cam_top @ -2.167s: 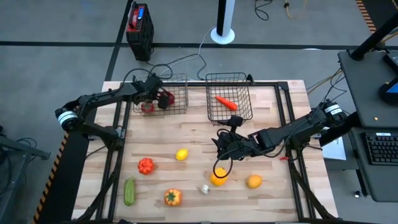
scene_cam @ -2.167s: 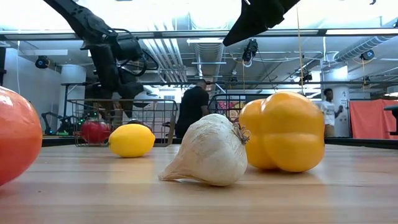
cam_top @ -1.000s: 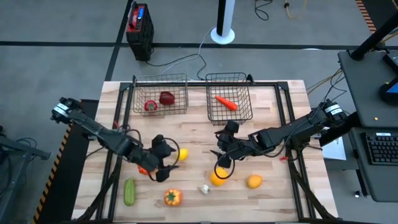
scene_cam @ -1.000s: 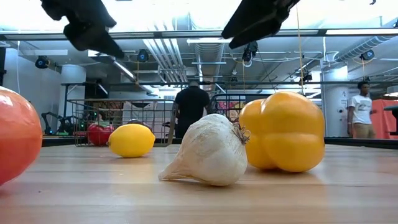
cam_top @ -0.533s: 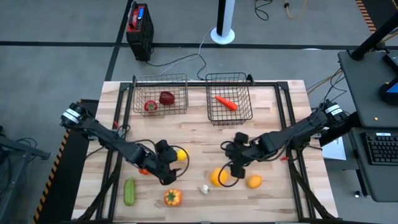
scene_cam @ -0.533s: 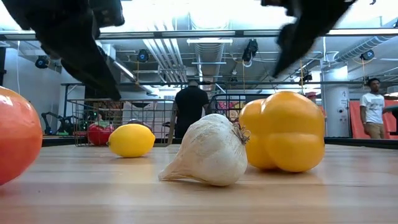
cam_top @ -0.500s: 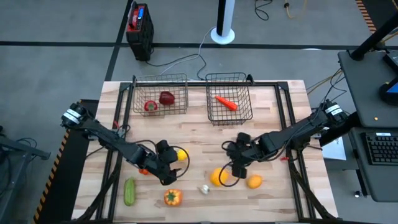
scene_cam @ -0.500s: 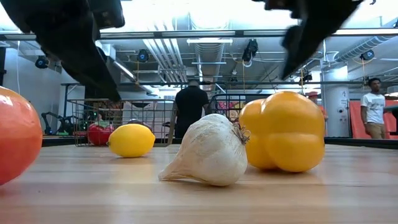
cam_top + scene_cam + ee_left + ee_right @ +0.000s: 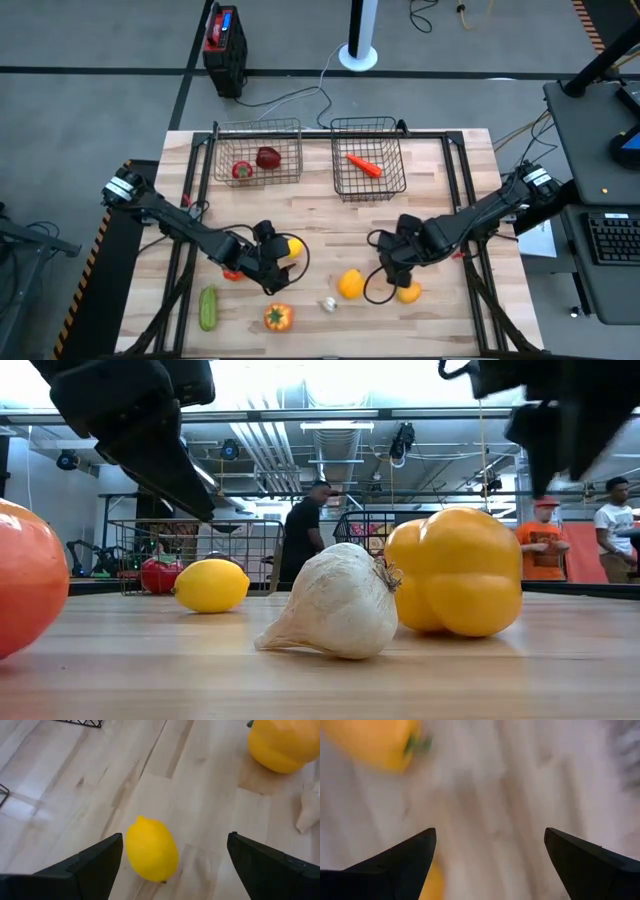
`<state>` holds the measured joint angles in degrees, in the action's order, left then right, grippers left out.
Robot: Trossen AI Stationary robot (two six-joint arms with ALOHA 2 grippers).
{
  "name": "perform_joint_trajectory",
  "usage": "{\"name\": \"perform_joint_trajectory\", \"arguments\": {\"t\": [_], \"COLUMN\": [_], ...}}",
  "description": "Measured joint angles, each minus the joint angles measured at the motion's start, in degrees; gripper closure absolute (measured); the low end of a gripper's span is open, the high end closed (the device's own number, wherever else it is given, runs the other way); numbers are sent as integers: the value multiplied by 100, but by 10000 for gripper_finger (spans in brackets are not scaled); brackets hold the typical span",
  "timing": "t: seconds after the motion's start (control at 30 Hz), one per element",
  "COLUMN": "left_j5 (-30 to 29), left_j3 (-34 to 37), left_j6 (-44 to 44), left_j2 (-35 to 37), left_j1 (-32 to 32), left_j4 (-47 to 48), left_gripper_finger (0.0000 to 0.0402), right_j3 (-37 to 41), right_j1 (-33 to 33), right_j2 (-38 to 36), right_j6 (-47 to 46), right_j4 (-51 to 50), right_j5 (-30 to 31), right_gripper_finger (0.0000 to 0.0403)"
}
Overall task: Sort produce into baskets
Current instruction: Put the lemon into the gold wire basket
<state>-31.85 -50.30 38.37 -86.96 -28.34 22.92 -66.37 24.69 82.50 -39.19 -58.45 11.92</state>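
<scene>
The table [image 9: 440, 160] carries two wire baskets at its far edge. The left basket [image 9: 285, 128] holds a tomato [image 9: 240, 170] and a dark red apple [image 9: 268, 157]. The right basket [image 9: 392, 160] holds a carrot [image 9: 363, 164]. The rest of the produce lies loose on the near half of the boards.

The left arm reaches in from the left side, and the left gripper [image 9: 170, 855] hangs just over the lemon [image 9: 151, 849], fingers spread wide with nothing between them. In the left wrist view the lemon sits between the two fingers, nearer the left one, its long axis running roughly along the direction the gripper faces. So a short drop looks enough to bracket it across its narrow width.

The right arm comes in from the right, and the right gripper [image 9: 392, 272] is also spread wide and empty. It hovers just left of the orange [image 9: 409, 293] and right of the yellow pepper [image 9: 350, 284], so either could be its target; the orange looks closer.

Further left on the near side lie the garlic [image 9: 328, 304], an orange-red tomato [image 9: 277, 317] and a cucumber [image 9: 208, 307]. A third tomato [image 9: 231, 273] is mostly hidden under the left arm.
</scene>
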Motion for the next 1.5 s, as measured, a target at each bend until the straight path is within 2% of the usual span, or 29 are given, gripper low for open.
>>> {"name": "perform_joint_trajectory", "arguments": {"t": [0.07, 0.13, 0.23, 0.4, 0.5, 0.63, 0.73, 0.83, 1.03, 1.2, 1.37, 1.5], "left_j5": [131, 183, 111, -660, -790, -774, -711, -555, -485, -153, -303, -355], "left_j3": [-1, -131, -651, -1695, -2111, -2218, -1997, -1720, -1135, -973, -968, -968], "left_j6": [40, 311, 1054, 2063, 2061, 1654, 1375, 1279, 971, 476, 428, 466], "left_j2": [75, 180, 268, 275, 278, 278, 342, 387, 374, 374, 374, 372], "left_j1": [0, 0, 42, 186, 488, 1048, 1504, 1667, 1097, 473, 127, 114], "left_j4": [257, 898, 2586, 5416, 6159, 6668, 6609, 5902, 4174, 2815, 2508, 2509], "left_gripper_finger": [60, 61, 61, 61, 62, 75, 87, 95, 106, 108, 108, 108], "right_j3": [0, 2, 20, 118, 216, 431, 540, 632, 982, 1323, 1476, 1517], "right_j1": [-6, -16, -12, -27, -88, -202, -294, -325, -322, -326, -335, -337], "right_j2": [0, 2, 2, 2, 7, 7, 9, 9, 9, 9, 9, 9], "right_j6": [310, 783, 1411, 2246, 2684, 3087, 3155, 3049, 2722, 2732, 2869, 3220], "right_j4": [400, 848, 1538, 2407, 2846, 3473, 3653, 3653, 3814, 4234, 4674, 5021], "right_j5": [607, 950, 1253, 1529, 1682, 1983, 1983, 2008, 2114, 2116, 2121, 2124], "right_gripper_finger": [39, 39, 39, 39, 39, 39, 39, 39, 39, 39, 39, 39]}}
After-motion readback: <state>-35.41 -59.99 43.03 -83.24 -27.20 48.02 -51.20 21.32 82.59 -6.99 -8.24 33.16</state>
